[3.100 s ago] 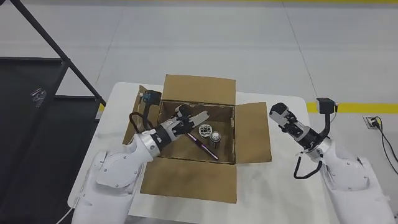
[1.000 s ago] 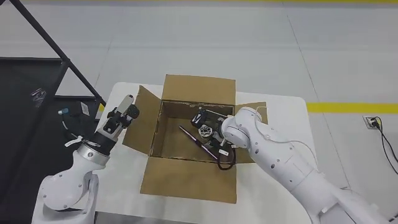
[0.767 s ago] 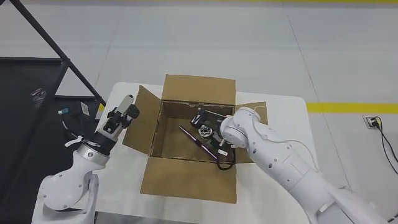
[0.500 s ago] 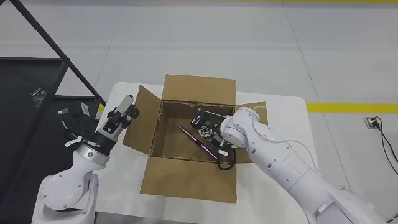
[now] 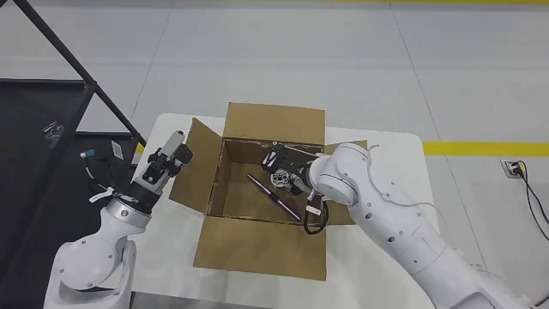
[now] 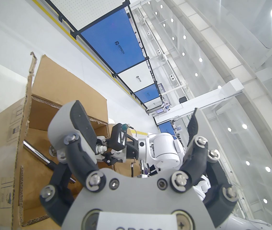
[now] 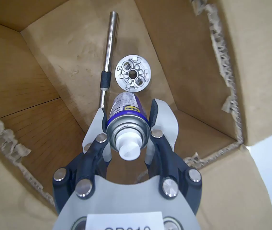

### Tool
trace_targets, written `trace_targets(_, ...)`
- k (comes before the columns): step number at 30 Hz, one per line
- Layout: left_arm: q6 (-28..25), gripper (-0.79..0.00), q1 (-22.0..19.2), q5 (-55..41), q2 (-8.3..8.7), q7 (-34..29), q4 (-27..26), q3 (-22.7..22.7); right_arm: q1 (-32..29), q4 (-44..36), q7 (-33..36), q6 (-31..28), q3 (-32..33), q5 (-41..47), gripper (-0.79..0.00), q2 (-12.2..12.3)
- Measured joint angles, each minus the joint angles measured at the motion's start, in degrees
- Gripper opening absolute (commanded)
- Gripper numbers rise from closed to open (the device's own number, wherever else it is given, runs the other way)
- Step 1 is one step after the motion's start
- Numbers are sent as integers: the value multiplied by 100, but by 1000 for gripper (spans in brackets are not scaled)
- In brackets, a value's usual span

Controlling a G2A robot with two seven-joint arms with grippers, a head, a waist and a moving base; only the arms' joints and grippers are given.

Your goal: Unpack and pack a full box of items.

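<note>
The can hangs inside the box, clamped at its upper body between the fingers of the right hand. Its nozzle points up toward the wrist and its base points down at the box floor. Gripping it just under the shoulder keeps it upright and leaves the base free, which suits either lifting it out or setting it down. I cannot tell whether the base touches the cardboard.

Just beyond the can a metal disc lies flat on the floor. Beside that lies a steel rod with a dark band. The two are close together but apart, so the hand's slanted approach probably serves to avoid knocking them.

The flaps are folded outward, which gives the arm a clear way in from above. The box sits on the desk. The left hand waits outside the box beside one flap, with its fingers spread and nothing between them. That seems meant to keep it out of the other arm's way.
</note>
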Motion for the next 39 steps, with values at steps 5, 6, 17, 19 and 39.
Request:
trace_targets(5,0,0,0,0,0,0,0,0,-610,-1304,101,26,755,-408,-785,292)
trace_targets(6,0,0,0,0,0,0,0,0,-735,-1552,45,48,907,-513,-785,341)
trace_targets(17,0,0,0,0,0,0,0,0,-2017,-3200,-267,509,3194,-1563,-785,788)
trace_targets(19,0,0,0,0,0,0,0,0,-2110,-3156,-160,423,3506,-1482,-785,832)
trace_targets(39,0,0,0,0,0,0,0,0,-1757,-259,284,206,3949,-1478,-785,974)
